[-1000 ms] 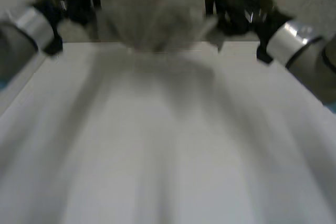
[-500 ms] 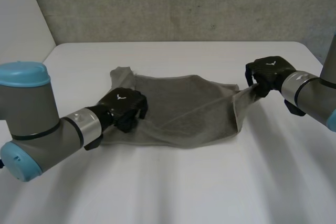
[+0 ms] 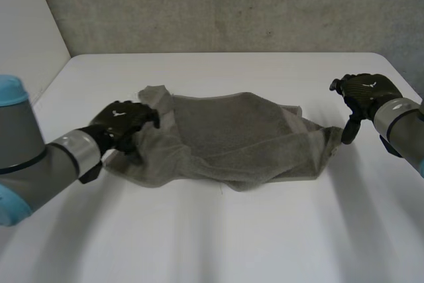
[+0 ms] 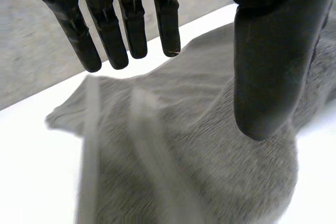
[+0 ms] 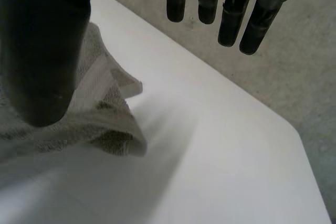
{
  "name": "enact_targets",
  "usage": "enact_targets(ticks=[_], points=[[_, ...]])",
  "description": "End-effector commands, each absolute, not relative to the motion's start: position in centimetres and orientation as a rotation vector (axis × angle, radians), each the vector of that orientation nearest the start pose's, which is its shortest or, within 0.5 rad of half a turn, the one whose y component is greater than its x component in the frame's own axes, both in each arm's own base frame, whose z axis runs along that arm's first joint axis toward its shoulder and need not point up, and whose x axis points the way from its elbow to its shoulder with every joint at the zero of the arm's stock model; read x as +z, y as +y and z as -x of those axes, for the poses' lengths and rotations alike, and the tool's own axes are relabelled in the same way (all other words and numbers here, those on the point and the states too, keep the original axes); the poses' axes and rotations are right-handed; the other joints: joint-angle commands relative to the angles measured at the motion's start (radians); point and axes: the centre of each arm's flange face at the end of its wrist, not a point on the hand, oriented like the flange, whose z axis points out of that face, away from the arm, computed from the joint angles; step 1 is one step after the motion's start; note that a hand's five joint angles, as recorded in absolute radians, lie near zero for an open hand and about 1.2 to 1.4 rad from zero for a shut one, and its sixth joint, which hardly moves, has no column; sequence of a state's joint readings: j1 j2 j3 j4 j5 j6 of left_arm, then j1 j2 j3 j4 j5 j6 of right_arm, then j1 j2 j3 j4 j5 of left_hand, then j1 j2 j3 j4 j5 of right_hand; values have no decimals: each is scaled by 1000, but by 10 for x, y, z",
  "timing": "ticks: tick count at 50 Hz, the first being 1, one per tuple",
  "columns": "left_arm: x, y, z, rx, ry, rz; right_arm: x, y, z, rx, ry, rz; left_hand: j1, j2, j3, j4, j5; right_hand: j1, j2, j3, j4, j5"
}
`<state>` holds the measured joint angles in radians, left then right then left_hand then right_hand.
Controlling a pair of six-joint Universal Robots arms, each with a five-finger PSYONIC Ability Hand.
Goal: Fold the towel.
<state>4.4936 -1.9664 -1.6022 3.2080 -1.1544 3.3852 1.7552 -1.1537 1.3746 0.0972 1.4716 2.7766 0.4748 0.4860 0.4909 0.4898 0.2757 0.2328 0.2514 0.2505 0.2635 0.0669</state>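
On the white table point(image 3: 218, 243), in front of a grey wall point(image 3: 225, 4), a grey towel point(image 3: 232, 140) lies crumpled in a long band running from the robot's left to its right, near the table's middle. Its middle is bunched into soft ridges, its far left corner lies flat on the table, and its right end tapers to a rumpled point

Left arm point(image 3: 26, 170) reaches in over the towel's left end; right arm point(image 3: 404, 130) reaches in just beyond the right end

Left hand point(image 3: 122, 122) sits on or just above the left end. Left wrist view: fingers point(image 4: 105, 30) straight and spread well away from the thumb point(image 4: 273, 66), nothing clasped, towel point(image 4: 173, 171) spread beneath the palm

Right hand point(image 3: 364, 94) hangs beside the towel's right tip; whether it touches the cloth cannot be told from the head view. Right wrist view: fingers point(image 5: 231, 19) straight and wide of the thumb point(image 5: 42, 51), holding nothing, with the towel's folded end point(image 5: 100, 114) lying on the table on the thumb's side
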Motion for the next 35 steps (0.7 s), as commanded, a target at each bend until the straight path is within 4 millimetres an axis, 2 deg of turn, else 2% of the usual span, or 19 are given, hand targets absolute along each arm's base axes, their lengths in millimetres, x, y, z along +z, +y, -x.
enact_targets(ticks=[1,6,11,18,35], points=[[162,-291,213,-1887,2714,-947,217,-314,-206,-1830,2391,823,-35,-46,-51,-50,-11,-58,-77,-76,-89,-67],[140,-276,212,-1809,2799,-969,210,-305,-208,-1783,2386,844,-26,-38,-43,-41,-2,-58,-77,-76,-89,-67],[129,-277,211,-1842,2769,-963,208,-302,-208,-1791,2380,845,6,-6,-10,-9,30,-58,-77,-76,-89,-67],[123,-276,215,-1849,2768,-990,203,-300,-206,-1778,2391,843,149,138,133,135,174,-58,-77,-76,-89,-67],[114,-281,229,-1845,2768,-1046,198,-295,-207,-1763,2394,855,144,133,128,129,168,-58,-77,-76,-89,-67]])
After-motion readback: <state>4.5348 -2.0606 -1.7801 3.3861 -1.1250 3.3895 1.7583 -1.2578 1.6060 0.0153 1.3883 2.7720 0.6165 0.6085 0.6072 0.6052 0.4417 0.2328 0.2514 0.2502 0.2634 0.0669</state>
